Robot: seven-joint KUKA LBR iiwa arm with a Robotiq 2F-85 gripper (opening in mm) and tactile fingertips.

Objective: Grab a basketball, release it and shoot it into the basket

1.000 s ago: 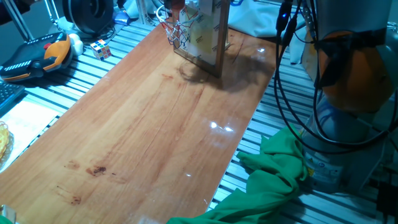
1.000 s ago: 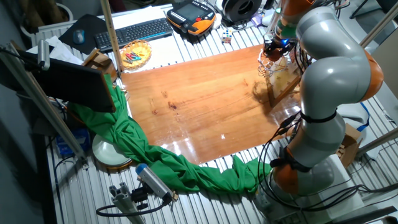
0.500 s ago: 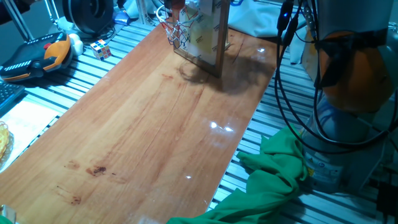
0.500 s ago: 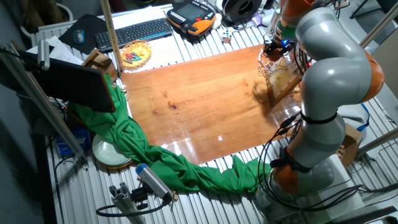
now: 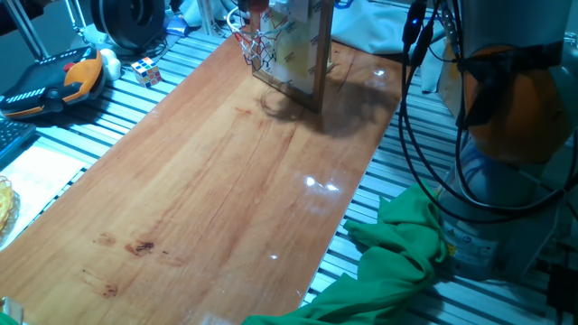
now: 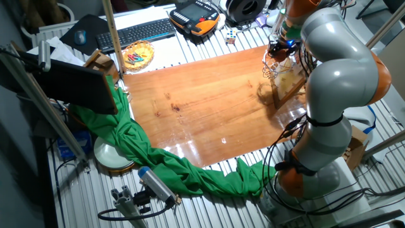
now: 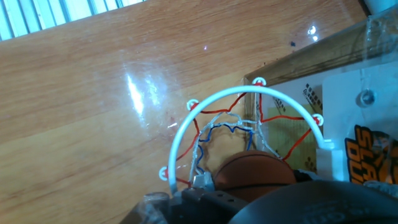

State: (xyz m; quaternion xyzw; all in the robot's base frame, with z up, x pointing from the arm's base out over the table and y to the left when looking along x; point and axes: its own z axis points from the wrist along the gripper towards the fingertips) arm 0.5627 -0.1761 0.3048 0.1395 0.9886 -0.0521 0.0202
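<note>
1. Half of the small orange basketball with dark seams (image 7: 252, 171) is seen in the hand view, inside the white-rimmed hoop with red and white netting (image 7: 249, 134); its lower part is cut off by dark housing.
2. Gripper (image 6: 281, 47) fingers are hidden; whether anything is clasped cannot be told.
3. The hoop's wood-edged upright backboard (image 5: 302, 50) is stood near the far edge of the wooden worktop (image 5: 208, 190).
4. The ball is not made out in either fixed view.

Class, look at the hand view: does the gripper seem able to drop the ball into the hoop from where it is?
Probably yes. The ball sits at the gripper, right above the hoop, with nothing between them. Whether the fingers are closed on it cannot be seen.
</note>
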